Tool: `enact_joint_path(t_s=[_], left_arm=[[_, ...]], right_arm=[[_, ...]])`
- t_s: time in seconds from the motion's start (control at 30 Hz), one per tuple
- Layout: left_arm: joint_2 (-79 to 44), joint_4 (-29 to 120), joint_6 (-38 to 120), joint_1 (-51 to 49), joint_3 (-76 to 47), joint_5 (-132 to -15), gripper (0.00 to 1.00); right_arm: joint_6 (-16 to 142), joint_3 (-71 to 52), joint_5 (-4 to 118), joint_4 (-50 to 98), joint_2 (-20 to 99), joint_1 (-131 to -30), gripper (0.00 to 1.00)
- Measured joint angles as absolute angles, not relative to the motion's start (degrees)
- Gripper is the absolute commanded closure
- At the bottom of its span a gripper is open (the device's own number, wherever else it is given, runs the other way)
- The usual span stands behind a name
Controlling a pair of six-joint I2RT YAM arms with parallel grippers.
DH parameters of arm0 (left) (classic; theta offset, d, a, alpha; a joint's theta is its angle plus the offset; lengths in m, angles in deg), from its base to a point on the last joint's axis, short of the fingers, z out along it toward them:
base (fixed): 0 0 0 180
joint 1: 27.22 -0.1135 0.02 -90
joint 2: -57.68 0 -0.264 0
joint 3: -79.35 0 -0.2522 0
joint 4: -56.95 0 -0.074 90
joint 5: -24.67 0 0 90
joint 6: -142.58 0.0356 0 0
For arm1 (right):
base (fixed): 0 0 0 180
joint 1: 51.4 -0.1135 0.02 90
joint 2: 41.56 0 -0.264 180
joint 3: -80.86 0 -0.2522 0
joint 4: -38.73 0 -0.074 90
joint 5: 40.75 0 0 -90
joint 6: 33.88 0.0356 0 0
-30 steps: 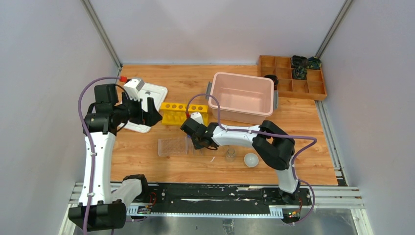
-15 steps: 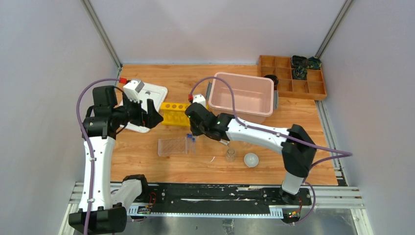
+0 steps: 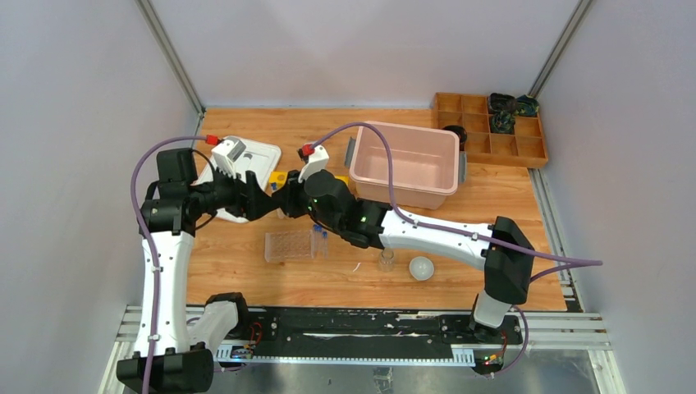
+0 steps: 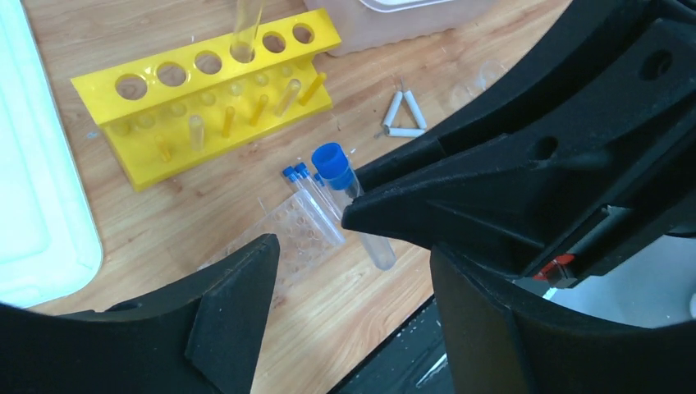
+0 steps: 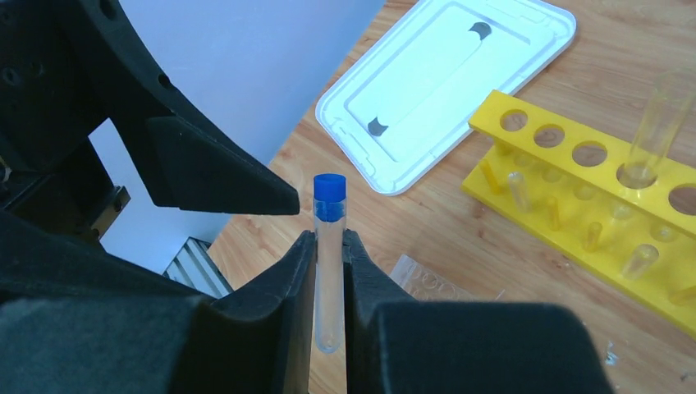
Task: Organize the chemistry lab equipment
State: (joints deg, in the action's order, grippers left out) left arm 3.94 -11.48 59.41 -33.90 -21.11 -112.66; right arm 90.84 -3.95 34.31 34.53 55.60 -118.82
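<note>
My right gripper [image 5: 328, 271] is shut on a small clear blue-capped tube [image 5: 329, 238] and holds it upright above the table. In the top view the right gripper [image 3: 285, 198] holds it just in front of my left gripper [image 3: 263, 197]. The left gripper [image 4: 353, 312] is open, and the tube [image 4: 338, 168] sits beyond its fingertips, apart from them. The clear plastic tube rack [image 3: 289, 245] lies on the table with two blue-capped tubes [image 3: 318, 235] at its right end. A small glass cup [image 3: 386, 260], a white round dish [image 3: 421, 268] and a white triangle [image 4: 402, 116] lie to the right.
A yellow tube rack [image 5: 591, 189] holds a clear tube [image 5: 657, 123]; the arms mostly hide it in the top view. A white lid [image 3: 250, 156] lies at the back left. A pink tub [image 3: 406, 160] and a brown wooden tray [image 3: 492, 127] stand at the back right.
My right arm has stretched up and to the left from the clear rack, carrying a blue-capped tube up to the left gripper. The left gripper shifted slightly toward it.
</note>
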Motion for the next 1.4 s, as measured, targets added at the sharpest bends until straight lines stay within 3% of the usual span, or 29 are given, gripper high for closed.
enact_joint_path(t_s=[0.17, 0.4, 0.57, 0.63, 0.73, 0.8, 0.9, 1.17, 1.4], left_arm=[[4.23, -11.59, 59.65, -34.34, -21.46, -114.43, 0.47], [4.18, -11.77, 59.87, -34.31, -22.45, -115.94, 0.5], [4.16, -11.81, 59.87, -34.31, -22.75, -116.72, 0.66], [4.16, -11.77, 59.82, -34.31, -22.75, -116.83, 0.77], [4.14, -11.83, 60.13, -34.42, -22.77, -116.51, 0.9], [4.03, -11.7, 61.03, -34.62, -22.93, -116.33, 0.96], [4.32, -11.72, 62.62, -34.49, -23.54, -116.79, 1.0], [6.02, -11.77, 67.93, -34.49, -24.72, -117.38, 1.0], [6.2, -11.99, 69.09, -34.49, -24.78, -116.92, 1.0]], right_arm=[[91.65, -3.95, 33.85, 37.44, 56.06, -118.88, 1.0], [92.72, -3.99, 33.74, 42.18, 56.06, -119.19, 1.0], [93.88, -3.99, 33.92, 43.86, 56.06, -119.19, 1.0], [94.4, -3.99, 34.35, 44.26, 56.06, -119.19, 0.91], [94.84, -3.99, 34.83, 44.48, 56.06, -119.19, 0.66], [95.26, -3.64, 35.16, 43.86, 56.06, -119.19, 0.6], [95.58, -0.6, 36.32, 38.31, 56.54, -118.75, 0.57], [95.5, 17.71, 42.83, 19.56, 62.29, -114.84, 0.6], [94.36, 20.01, 48.65, 13.48, 63.8, -113.61, 0.62]])
